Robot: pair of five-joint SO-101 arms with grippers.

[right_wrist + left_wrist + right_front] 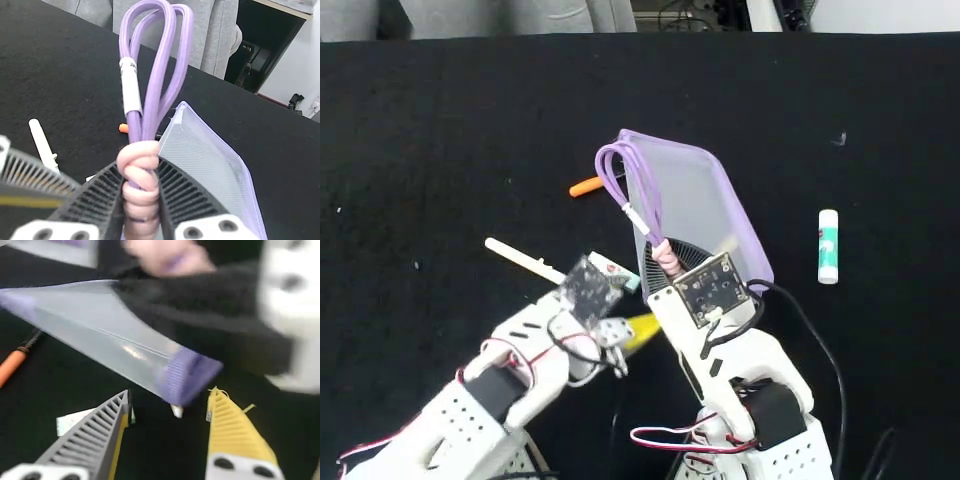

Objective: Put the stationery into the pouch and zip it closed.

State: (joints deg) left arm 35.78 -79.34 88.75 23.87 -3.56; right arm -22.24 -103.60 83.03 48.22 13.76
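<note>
My right jaws pinch the pink knotted cord (140, 185) of the translucent purple pouch (695, 200), at the scene's centre; my left jaws gape by its near corner. It looks light and floppy: best held at its seam.

High view: bright, even light from above; black table (440, 120) swallows it, shadows barely visible. Soft sheen on translucent pouch (695, 195). Left wrist view: white arm part (292, 315) close to lens, heavily blurred; small glare streak on pouch plastic. Right wrist view: purple cord (150, 75) evenly lit, sharp; room behind softer.
</note>
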